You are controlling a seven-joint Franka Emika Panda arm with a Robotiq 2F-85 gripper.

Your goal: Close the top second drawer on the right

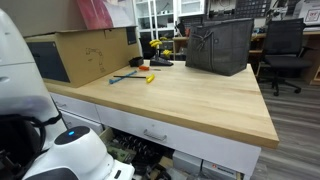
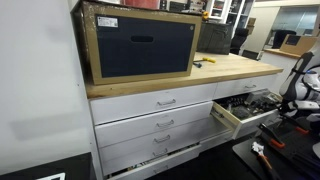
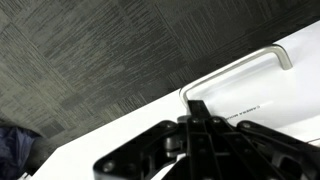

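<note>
Workshop interior. A pale wooden tabletop (image 1: pixel 190 100) is running across both exterior views, carrying a cardboard box (image 1: pixel 85 52) at far left and a dark fabric bin (image 1: pixel 220 45) at far right. A black office chair (image 1: pixel 285 50) is standing beyond on grey plank flooring (image 1: pixel 300 135). A plain grey wall (image 2: pixel 35 80) is flanking the bench at left. Dark carpet tiles (image 3: pixel 90 60) are filling the wrist view.

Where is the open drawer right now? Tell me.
In an exterior view the open drawer juts out at the right, second from the top, below the wooden countertop and beside the closed drawer to its left.
</note>
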